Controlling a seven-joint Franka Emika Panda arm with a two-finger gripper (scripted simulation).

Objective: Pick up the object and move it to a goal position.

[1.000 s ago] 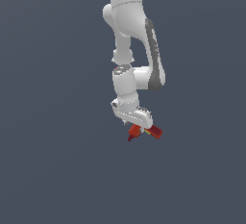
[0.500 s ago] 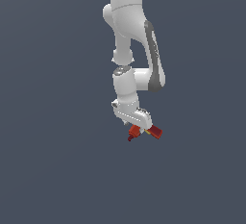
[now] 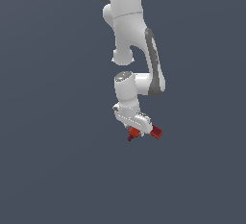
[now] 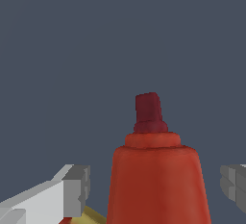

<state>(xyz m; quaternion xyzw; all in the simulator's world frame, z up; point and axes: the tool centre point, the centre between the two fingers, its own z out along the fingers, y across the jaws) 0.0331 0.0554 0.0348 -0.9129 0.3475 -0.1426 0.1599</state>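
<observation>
The object [image 4: 156, 170] is a small red-orange drill-shaped toy with a dark red nose [image 4: 148, 110]. In the wrist view it sits between my two grey fingertips [image 4: 77, 189], with a gap on each side, so nothing is clamped. In the exterior view my white gripper [image 3: 143, 128] hangs straight over the object [image 3: 156, 132], and red parts stick out on both sides of it. The gripper is open around the toy. The toy's middle is hidden under the hand.
A plain dark grey-blue surface fills both views. The white arm [image 3: 129, 35] comes down from the top of the exterior view. A small yellow patch [image 4: 93, 216] shows beside the toy in the wrist view.
The hand has sunk slightly lower over the toy. The toy itself has not moved.
</observation>
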